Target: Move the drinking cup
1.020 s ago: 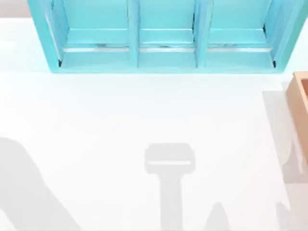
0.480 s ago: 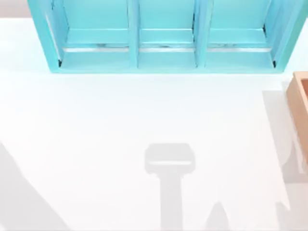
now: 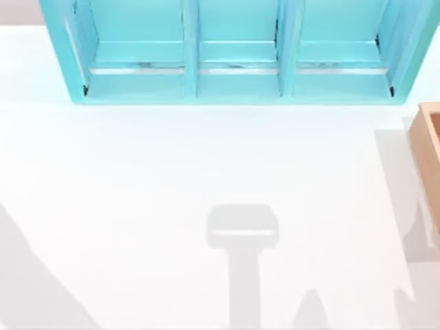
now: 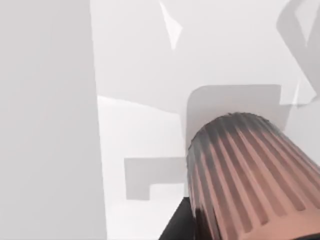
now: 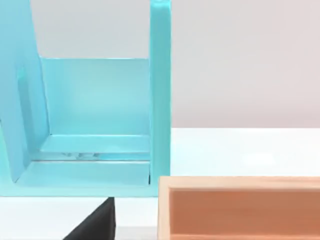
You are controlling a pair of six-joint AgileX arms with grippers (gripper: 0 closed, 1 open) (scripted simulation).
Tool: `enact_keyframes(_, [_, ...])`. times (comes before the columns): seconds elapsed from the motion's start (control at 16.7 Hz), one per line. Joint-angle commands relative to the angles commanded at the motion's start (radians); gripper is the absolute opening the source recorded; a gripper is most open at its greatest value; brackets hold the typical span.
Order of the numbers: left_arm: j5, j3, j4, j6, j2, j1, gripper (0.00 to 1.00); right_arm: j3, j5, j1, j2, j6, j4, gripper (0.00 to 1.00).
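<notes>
Only the arm's shadow at the table's left has shrunk back toward the edge since a second ago. From the left wrist, the drinking cup looms close above the white top, apparently carried; I cannot tell the grip, so it could slip. Ahead stands the turquoise shelf unit, and at right the wooden box.

The top view looks straight down on the desk, turquoise shelf unit along the frame's upper edge. The right wrist view faces that shelf unit low and near; the left wrist view sits close above the drinking cup.
</notes>
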Motion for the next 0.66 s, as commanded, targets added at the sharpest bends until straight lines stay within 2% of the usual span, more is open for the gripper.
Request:
enact_keyframes(0.3, [0.000, 0.000, 0.000, 0.000, 0.000, 0.000, 0.98, 0.000, 0.000, 0.000, 0.000, 0.000, 0.000, 1.00])
enact_keyframes(0.66, [0.000, 0.000, 0.000, 0.000, 0.000, 0.000, 1.00, 0.000, 0.000, 0.000, 0.000, 0.000, 0.000, 1.00])
